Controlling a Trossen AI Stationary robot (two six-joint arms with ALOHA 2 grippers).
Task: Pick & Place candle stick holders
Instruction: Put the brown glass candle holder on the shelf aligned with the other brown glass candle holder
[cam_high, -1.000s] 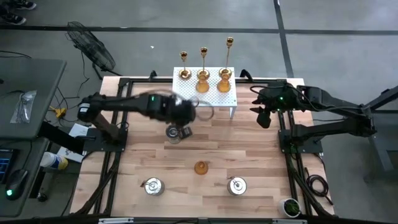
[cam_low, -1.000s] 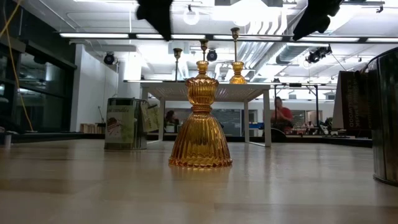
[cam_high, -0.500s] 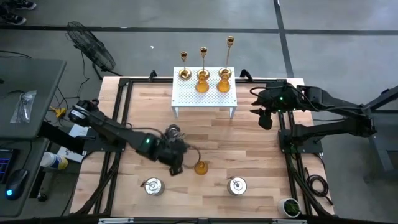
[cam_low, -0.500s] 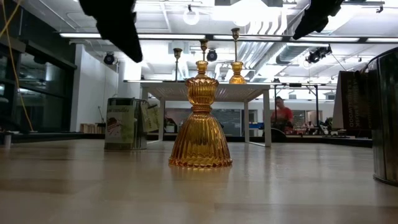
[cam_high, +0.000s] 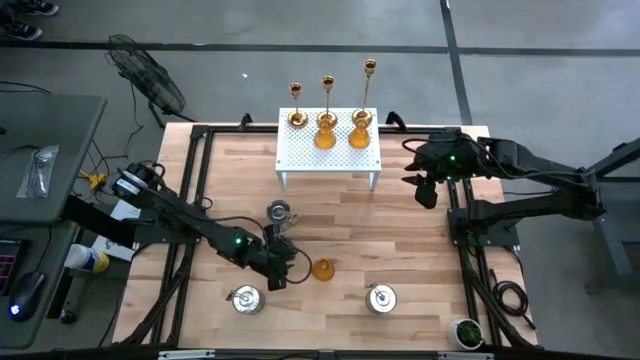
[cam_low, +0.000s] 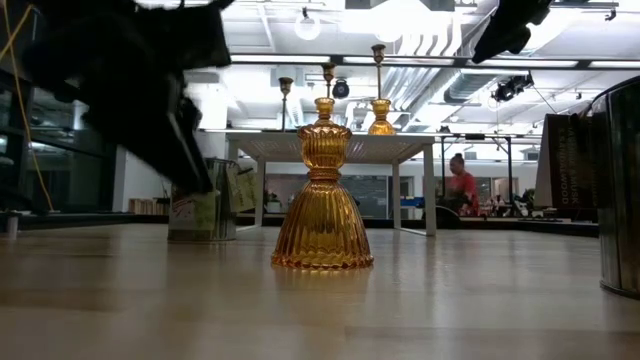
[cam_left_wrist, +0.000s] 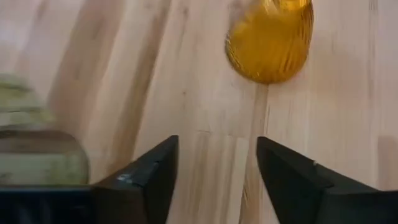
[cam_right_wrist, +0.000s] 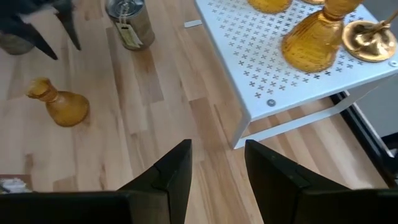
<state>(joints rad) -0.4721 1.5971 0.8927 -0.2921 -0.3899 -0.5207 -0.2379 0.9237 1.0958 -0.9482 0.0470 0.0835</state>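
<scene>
One amber holder (cam_high: 322, 269) stands upright on its flared base on the table, near the middle; the low view shows this amber holder (cam_low: 322, 200) close up. My left gripper (cam_high: 296, 268) hovers low just to its left, open, slanting down, with nothing between its fingers (cam_left_wrist: 152, 177); the holder (cam_left_wrist: 268, 40) lies ahead of them. On the white rack (cam_high: 328, 155) stand three gold candlesticks (cam_high: 327, 88) and two amber holders (cam_high: 343, 135). Three silvery pots stand on the table (cam_high: 279, 211) (cam_high: 246, 299) (cam_high: 380, 298). My right gripper (cam_high: 425, 190) waits open, high at the right.
The rack takes up the far middle of the table. A silvery pot (cam_left_wrist: 34, 146) sits close beside my left gripper. Bare wood (cam_high: 400, 240) lies between the rack and the near pots. Black frame rails (cam_high: 190, 200) run along both sides of the table.
My left gripper has swung from high over the far-middle pot toward the table's near edge and come down, tipping steeper. It now sits low beside the amber holder. Holder and pots have stayed where they were.
</scene>
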